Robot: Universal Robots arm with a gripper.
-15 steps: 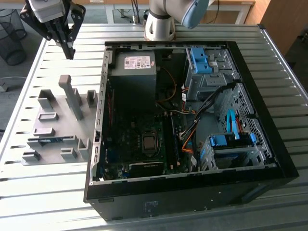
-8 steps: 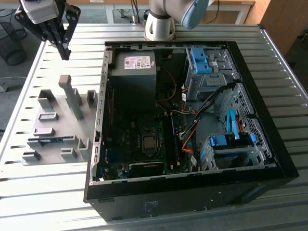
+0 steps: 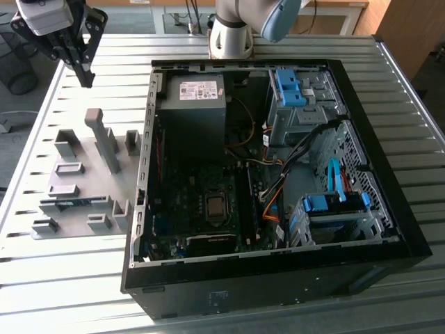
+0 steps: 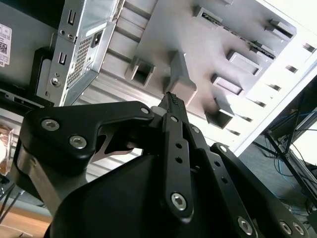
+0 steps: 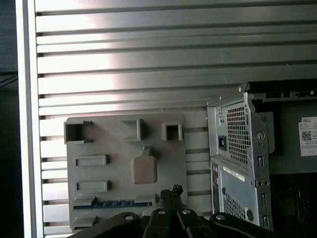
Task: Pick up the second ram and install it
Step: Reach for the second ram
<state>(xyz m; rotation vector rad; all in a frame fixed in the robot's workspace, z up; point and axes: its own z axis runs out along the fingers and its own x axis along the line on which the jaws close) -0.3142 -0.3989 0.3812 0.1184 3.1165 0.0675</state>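
Exterior view: the gripper (image 3: 87, 75) hangs above the far end of the grey fixture plate (image 3: 87, 184), pinched closed with nothing in it. The second ram (image 3: 66, 202) lies slotted toward the plate's near end, at the exterior view's left.

Second wrist view: same deal, tips together and empty.

First wrist view: the blue stick (image 5: 113, 204) sits just beside the tips. I reckon a clean grab wants the jaws spread and squared across its thin edges.

We see the second ram (image 5: 114, 203) lying in the grey fixture plate (image 5: 111, 141) on the slatted bench (image 5: 124, 64) — our closed end effector (image 5: 171, 192) hangs near it.
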